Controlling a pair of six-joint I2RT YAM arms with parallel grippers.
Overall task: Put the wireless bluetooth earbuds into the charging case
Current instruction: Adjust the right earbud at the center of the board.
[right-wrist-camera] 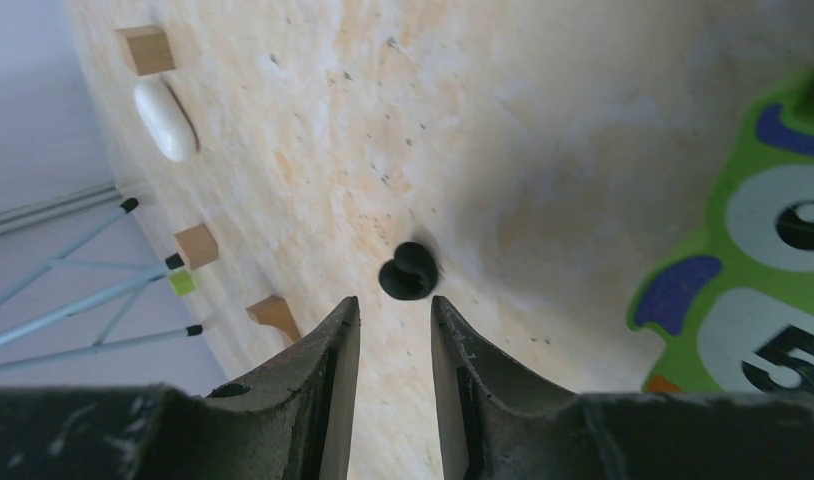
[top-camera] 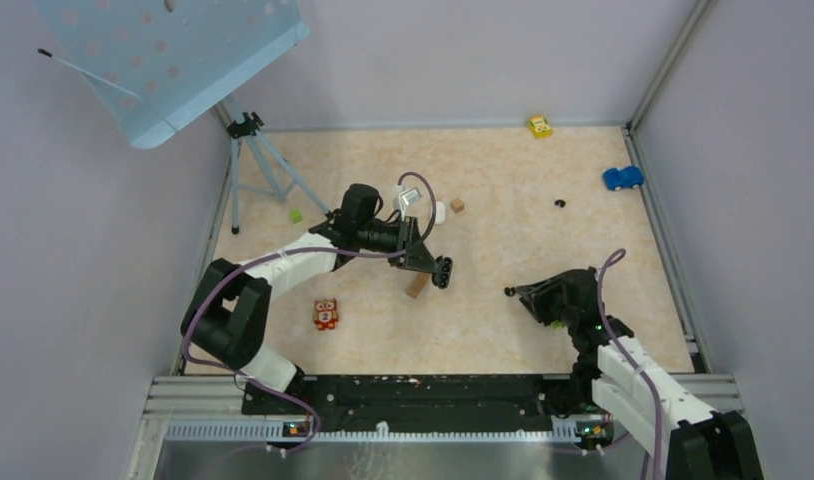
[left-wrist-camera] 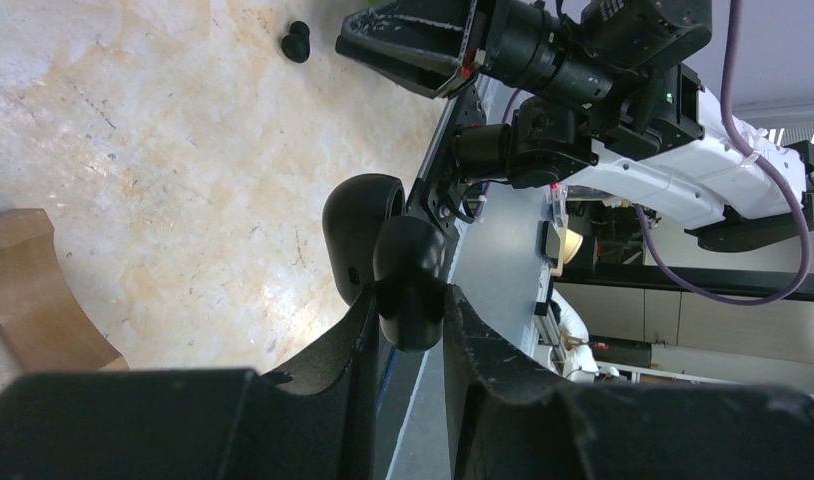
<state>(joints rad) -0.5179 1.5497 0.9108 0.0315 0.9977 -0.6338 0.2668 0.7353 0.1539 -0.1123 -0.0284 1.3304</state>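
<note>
My left gripper (top-camera: pixel 438 268) is shut on a black charging case (left-wrist-camera: pixel 408 285) and holds it above the table; its open lid (left-wrist-camera: pixel 361 232) shows beside the fingers. A black earbud (right-wrist-camera: pixel 407 272) lies on the table just beyond my right gripper's (right-wrist-camera: pixel 395 305) tips. The right jaws are open with a narrow gap and hold nothing. In the top view this earbud (top-camera: pixel 508 291) lies just left of the right gripper (top-camera: pixel 523 292). It also shows in the left wrist view (left-wrist-camera: pixel 296 40). A second black earbud (top-camera: pixel 560 203) lies farther back.
A tan wooden block (top-camera: pixel 417 285) lies under the left gripper and another (top-camera: pixel 457 204) behind it. A white oval object (right-wrist-camera: pixel 165 120) lies near the far block. A green owl toy (right-wrist-camera: pixel 743 290) is beside the right gripper. An orange owl (top-camera: pixel 325 314), toy cars (top-camera: pixel 622 178) and a tripod (top-camera: pixel 258 165) stand around.
</note>
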